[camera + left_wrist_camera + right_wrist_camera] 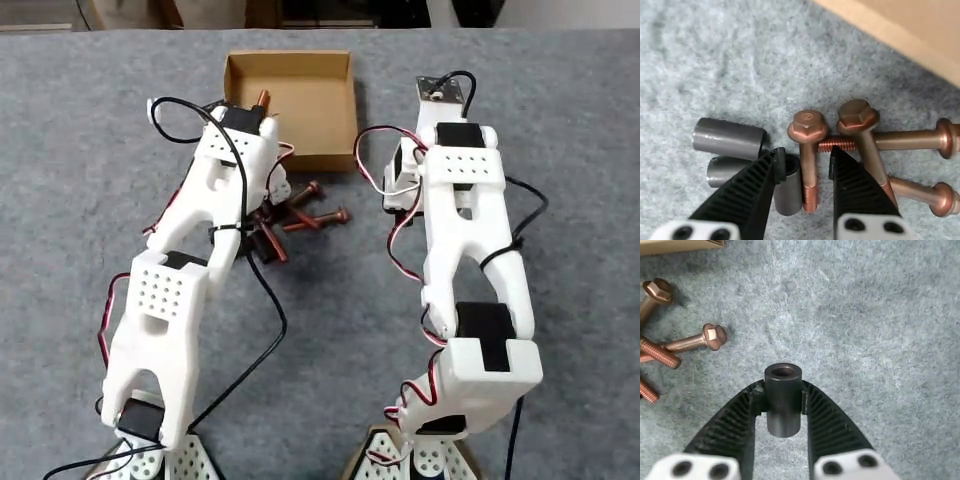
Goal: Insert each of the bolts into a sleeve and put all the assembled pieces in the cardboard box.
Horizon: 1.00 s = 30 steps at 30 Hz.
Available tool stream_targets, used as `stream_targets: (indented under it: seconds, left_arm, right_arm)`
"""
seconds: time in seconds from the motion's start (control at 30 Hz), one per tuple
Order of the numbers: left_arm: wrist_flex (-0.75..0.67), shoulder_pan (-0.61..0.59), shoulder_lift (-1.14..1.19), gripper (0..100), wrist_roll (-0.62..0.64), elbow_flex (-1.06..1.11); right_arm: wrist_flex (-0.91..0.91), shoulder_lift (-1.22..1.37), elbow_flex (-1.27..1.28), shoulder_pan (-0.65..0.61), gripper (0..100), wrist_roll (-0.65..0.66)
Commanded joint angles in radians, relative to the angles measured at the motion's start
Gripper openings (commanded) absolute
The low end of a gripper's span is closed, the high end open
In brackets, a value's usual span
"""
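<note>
1. Left wrist view: hanging the left gripper (806, 156) low over the pile of bolts (318, 216) just beside the cardboard box (920, 30), with fingers moderately open and gripping nothing yet.
2. Straddling one copper bolt (809, 150) lying flat on the grey carpet (715, 60), head end nearer the box, with a grey sleeve (787, 192) lying against its shank, partly under one fingertip.
3. Holding a dark sleeve (784, 382) upright in the right gripper (783, 392), a little apart from the box corner, with fingers closed firmly on its wall and the bore facing up, unblocked.
4. Judging the step in hand: taking this bolt for feeding into the held sleeve, then carrying the pair to the box.
5. Advising for a good grasp: closing on the smooth shank just under the head, keeping the neighbouring sleeve outside the fingers, otherwise risking a weak hold on both together.
6. Minding also the threaded tip of a second bolt (837, 145), touching or almost touching the chosen shank on the side away from the sleeve; lifting straight up and slowly, not dragging neighbours along.
7. Keeping the right gripper steady, lining the thread end with the bore before pushing.
</note>
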Motion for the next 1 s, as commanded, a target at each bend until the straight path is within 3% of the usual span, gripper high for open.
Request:
stream_targets:
  seconds: [0.0,0.13,0.4,0.83,0.97]
  left_arm:
    - [0.005,-0.038,0.001,12,-0.005,0.043]
    - [0.003,-0.02,0.001,8,-0.006,0.077]
    - [0.008,-0.018,-0.001,8,-0.006,0.141]
    - [0.008,-0.023,-0.001,14,-0.049,0.196]
    - [0.003,-0.031,-0.001,14,0.015,0.195]
  right_arm:
    - [-0.012,-0.004,-0.008,0.001,0.2,-0.011]
    - [-0.012,-0.004,-0.008,0.001,0.2,-0.011]
    - [-0.012,-0.004,-0.005,0.001,0.2,-0.011]
    - [-0.012,-0.004,-0.008,0.001,0.2,-0.011]
    - [-0.012,-0.004,-0.008,0.001,0.2,-0.011]
